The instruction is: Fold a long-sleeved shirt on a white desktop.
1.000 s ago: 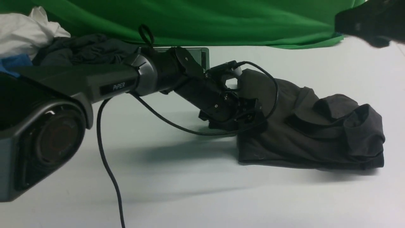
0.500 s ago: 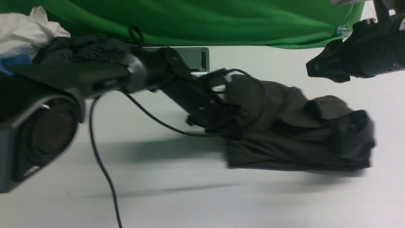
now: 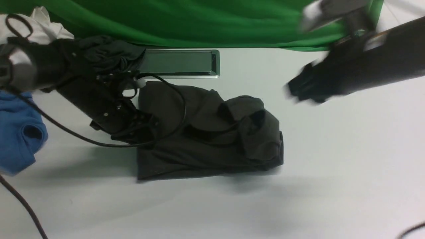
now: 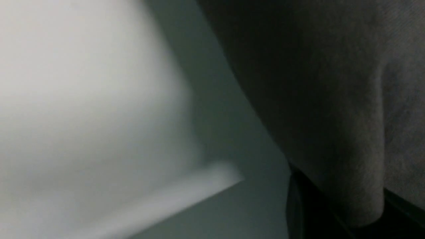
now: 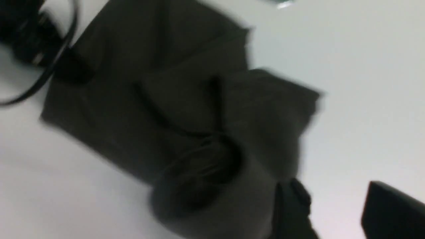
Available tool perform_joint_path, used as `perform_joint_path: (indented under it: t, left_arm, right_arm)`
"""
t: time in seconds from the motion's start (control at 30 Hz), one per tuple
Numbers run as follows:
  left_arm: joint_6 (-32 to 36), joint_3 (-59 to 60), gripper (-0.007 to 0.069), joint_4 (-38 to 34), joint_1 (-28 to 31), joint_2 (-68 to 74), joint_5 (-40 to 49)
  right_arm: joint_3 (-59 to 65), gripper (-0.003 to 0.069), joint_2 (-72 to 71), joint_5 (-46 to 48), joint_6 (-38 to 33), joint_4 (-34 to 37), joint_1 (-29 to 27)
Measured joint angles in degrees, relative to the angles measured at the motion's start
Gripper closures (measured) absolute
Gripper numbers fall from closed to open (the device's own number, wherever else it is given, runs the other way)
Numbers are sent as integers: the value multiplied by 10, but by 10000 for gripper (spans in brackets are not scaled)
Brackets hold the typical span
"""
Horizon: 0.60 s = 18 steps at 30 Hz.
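risk first: the long-sleeved shirt (image 3: 206, 142) sits on the white desktop (image 3: 298, 199) just in front of the grey hatch (image 3: 179, 63). the left gripper (image 3: 146, 127) is pinched on its left edge only, so a pull would probably slew the bundle or peel the top layer off the stack. the black cable (image 3: 183, 106) lies looped across the cloth and could snag a fold. the right gripper (image 5: 333, 191) is about half open and empty, up in the air right of the hatch and blurred; a fast drop could miss the hem. left of the hatch, the blue shirt (image 3: 20, 136) and dark garment pile (image 3: 109, 53) sit close to the left arm and could get caught. shirt itself: very dark knit, a rough squarish pad, near hem straight, right end lumpy with cloth bunched on top, not flat.
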Motion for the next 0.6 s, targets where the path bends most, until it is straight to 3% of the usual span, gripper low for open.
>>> perform_joint_path:
  t: [0.1, 0.23, 0.4, 0.43, 0.5, 0.6]
  left_arm:
    - [-16, 1, 509, 10, -1, -1, -12]
    - [-43, 1, 468, 16, -1, -3, -29]
    - [-86, 1, 241, 26, -1, -4, -39]
    - [-86, 1, 241, 26, -1, -4, -39]
    - [-106, 1, 110, 28, -1, -12, -36]
    - [-118, 1, -5, 37, -1, -36, -34]
  right_arm:
    - [-58, 227, 63, 21, -16, 1, 39]
    - [-131, 189, 117, 26, -24, 2, 64]
    - [-218, 185, 197, -7, -54, 2, 96]
    - [-219, 185, 199, -8, -55, 3, 97]
    - [-225, 185, 225, -14, -65, 3, 103]
    - [-225, 185, 246, -6, -65, -2, 104]
